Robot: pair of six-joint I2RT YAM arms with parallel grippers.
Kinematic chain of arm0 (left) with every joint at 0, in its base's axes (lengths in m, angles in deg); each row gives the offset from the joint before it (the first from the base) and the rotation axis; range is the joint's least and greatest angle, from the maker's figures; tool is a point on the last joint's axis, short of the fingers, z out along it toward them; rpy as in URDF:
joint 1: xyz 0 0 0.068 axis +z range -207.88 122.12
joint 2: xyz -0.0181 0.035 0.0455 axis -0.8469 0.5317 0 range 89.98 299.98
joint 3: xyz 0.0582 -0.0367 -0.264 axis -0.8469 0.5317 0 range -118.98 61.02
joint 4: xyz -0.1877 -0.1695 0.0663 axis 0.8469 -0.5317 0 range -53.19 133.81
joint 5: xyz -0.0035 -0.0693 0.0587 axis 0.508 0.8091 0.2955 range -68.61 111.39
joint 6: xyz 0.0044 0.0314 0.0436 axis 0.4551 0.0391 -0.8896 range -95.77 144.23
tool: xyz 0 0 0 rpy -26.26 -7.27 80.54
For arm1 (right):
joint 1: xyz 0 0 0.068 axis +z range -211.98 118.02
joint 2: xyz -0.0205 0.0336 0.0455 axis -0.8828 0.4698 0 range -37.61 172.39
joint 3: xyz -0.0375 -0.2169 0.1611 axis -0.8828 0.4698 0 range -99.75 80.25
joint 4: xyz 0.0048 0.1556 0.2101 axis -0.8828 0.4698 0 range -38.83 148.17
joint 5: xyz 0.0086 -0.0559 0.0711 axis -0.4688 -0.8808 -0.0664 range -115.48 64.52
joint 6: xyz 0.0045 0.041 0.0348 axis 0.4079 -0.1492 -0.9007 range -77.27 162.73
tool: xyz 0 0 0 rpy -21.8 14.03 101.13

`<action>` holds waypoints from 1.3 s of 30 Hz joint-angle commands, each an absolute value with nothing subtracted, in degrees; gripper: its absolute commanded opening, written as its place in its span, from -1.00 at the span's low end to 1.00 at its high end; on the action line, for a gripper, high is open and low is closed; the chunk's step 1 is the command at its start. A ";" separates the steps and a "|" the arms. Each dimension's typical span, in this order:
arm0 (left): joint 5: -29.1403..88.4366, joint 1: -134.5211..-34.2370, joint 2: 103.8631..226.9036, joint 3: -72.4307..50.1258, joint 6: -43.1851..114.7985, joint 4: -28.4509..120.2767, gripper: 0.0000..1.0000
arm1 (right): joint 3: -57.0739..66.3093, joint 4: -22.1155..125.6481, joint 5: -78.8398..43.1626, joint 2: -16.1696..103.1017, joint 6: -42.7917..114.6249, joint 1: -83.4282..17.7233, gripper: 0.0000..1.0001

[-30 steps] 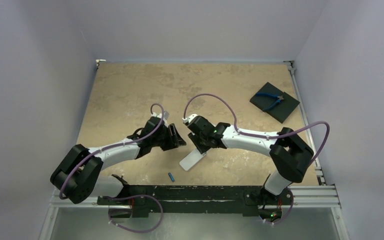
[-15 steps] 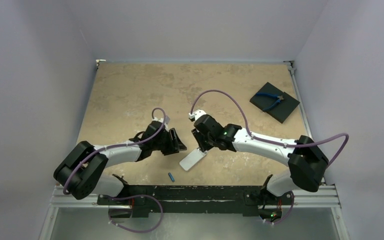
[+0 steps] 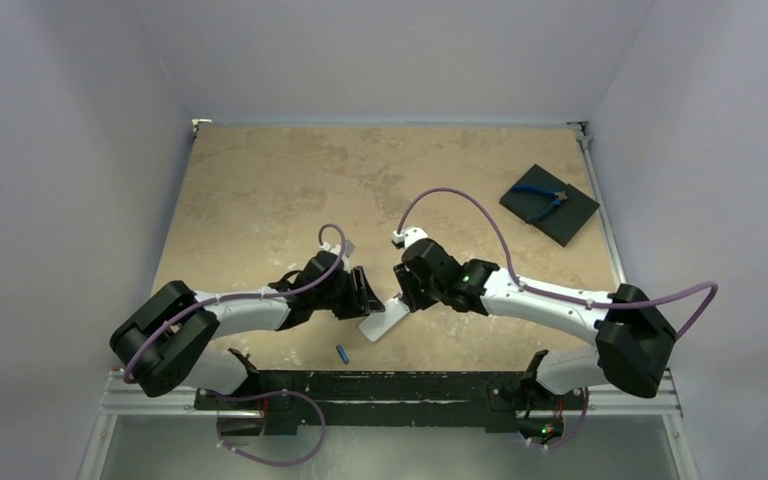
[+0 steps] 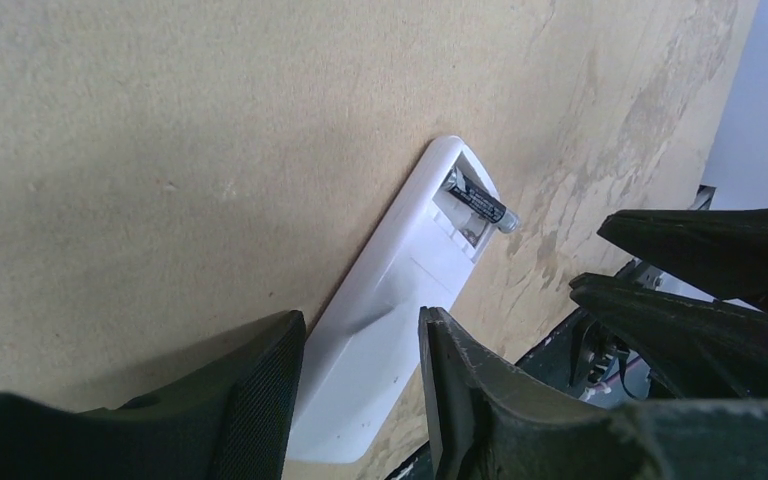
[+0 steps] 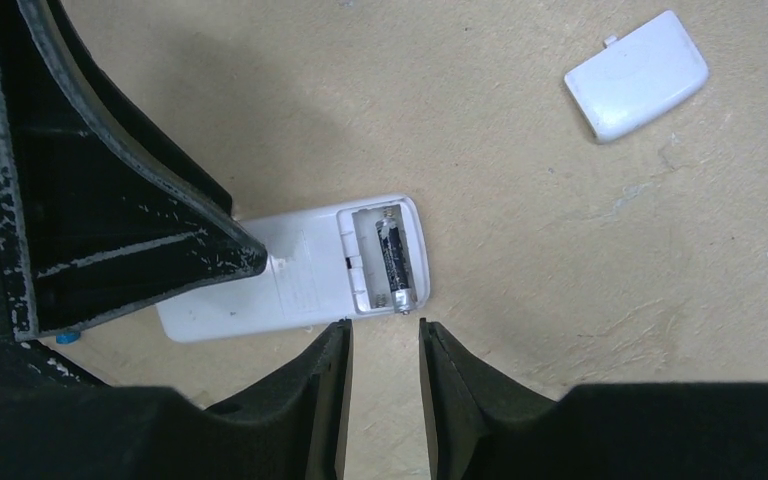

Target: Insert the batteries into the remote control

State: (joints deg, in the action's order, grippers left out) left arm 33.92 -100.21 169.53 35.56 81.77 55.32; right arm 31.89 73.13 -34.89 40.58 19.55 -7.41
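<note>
No legible text, brand, number or sign anywhere. Faint pale print along the dark battery [image 4: 479, 203] in the open bay of the remote control [image 4: 390, 300], too small and blurred to read. Faint marks on its white back, likewise unreadable.

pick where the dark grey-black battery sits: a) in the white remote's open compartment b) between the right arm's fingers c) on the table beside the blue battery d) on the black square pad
a: the small dark grey-black cylindrical battery lies inside the open compartment of the white rectangular plastic remote control, as both wrist views show.
</note>
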 commanded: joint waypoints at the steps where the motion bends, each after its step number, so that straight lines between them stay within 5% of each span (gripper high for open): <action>1: 31.67 -102.42 169.72 36.41 83.47 58.15 -0.10 | 33.50 69.64 -34.28 38.74 16.98 -7.66 -0.25; 27: 28.18 -110.39 170.67 37.04 87.84 61.02 -0.12 | 35.63 65.63 -35.94 39.25 14.30 -7.66 -0.23; 39: 20.88 -110.40 164.49 33.04 82.57 47.42 -0.09 | 33.40 63.93 -37.79 43.12 13.79 -7.66 -0.18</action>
State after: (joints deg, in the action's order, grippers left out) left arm 25.81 -110.11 167.62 36.09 85.94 53.79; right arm 35.67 65.94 -35.48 41.61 14.59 -7.41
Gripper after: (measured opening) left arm 0.452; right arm 0.406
